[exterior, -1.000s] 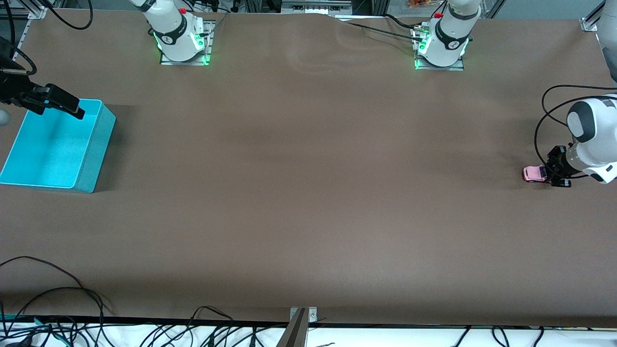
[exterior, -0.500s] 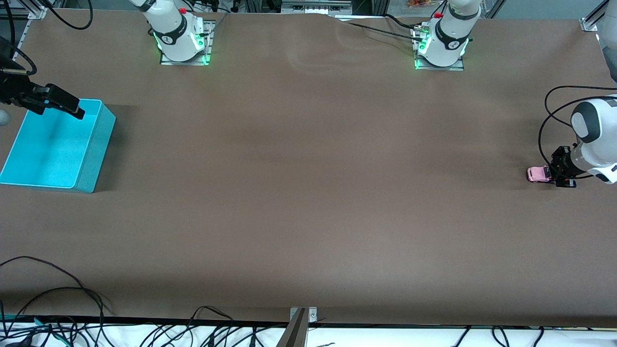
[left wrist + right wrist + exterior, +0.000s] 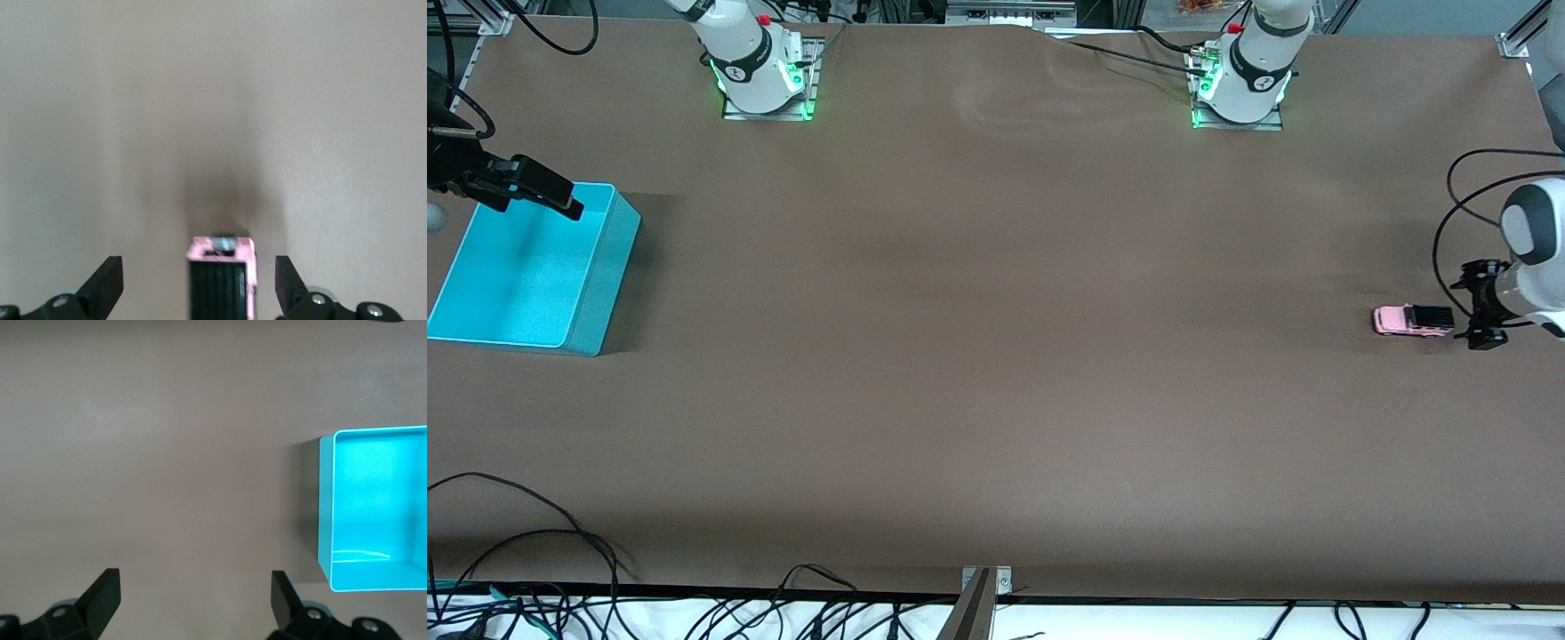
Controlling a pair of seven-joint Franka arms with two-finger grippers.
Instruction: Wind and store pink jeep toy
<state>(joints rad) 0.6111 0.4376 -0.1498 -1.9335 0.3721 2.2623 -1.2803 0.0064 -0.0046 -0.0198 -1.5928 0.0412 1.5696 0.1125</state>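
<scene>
The pink jeep toy stands on its wheels on the brown table, close to the edge at the left arm's end, its black roof up. In the left wrist view the pink jeep toy sits between the two dark fingers with clear gaps on both sides, touching neither. So the left gripper is raised a little above the table just beside the toy, toward the table's end, and its jaws stand wide apart, holding nothing.

The turquoise bin rests well apart from the toy, at the right arm's end of the table, with one long wall close to that edge. Its inside is bare. The right gripper hangs over the bin's rim, at the corner farthest from the front camera, and waits there. The right wrist view shows its fingers spread wide with only table between them, and the turquoise bin off to one side.

Between toy and bin lies a long, unbroken stretch of brown cloth, taking up nearly the whole table. The two arm bases stand along the edge farthest from the front camera. Loose black cables trail along the edge nearest that camera, mostly toward the right arm's end, and a cable loops in the air above the left gripper.
</scene>
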